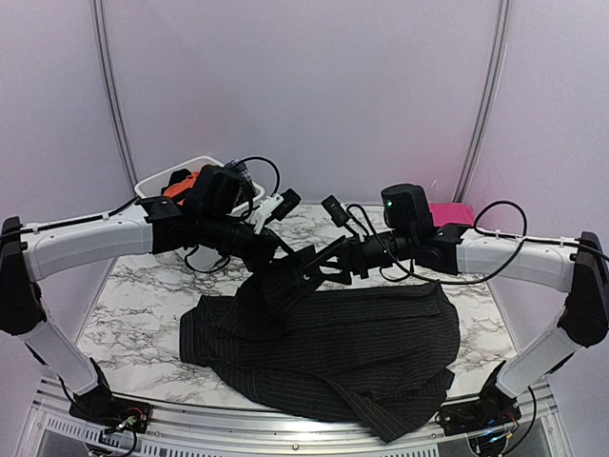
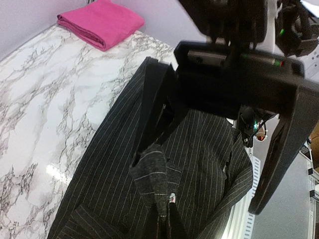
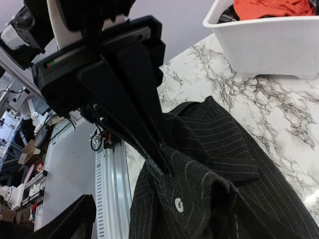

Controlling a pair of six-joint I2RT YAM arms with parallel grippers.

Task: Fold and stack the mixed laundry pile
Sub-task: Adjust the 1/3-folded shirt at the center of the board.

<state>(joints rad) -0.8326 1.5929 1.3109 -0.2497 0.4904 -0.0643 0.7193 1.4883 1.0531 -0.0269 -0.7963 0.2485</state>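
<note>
The black pinstriped shirt lies rumpled across the middle and near side of the marble tabletop, with one bunched part raised off the surface between the two arms. The left gripper is clamped on that raised bunch, its fingers meeting on a fold beside a white button. The right gripper stands with its fingers spread wide, close by the lifted cloth and holding nothing.

The shirt looks like thin woven cloth: light, limp and without any stiffness of its own, so it probably sags and folds over itself wherever it is not supported. It should slide easily on the smooth tabletop and is in no way fragile. A pinch in mid-panel likely gathers several layers. A seam, the collar, a shoulder or a hem corner would be the firmer hold, one for each gripper, so the cloth can be drawn flat.

A magenta cloth sits folded at the far right of the tabletop, and an orange garment lies in the white tub at the far left.

A small pale tag shows in the pinched fabric, too small to read, and no other writing or brand is legible
</note>
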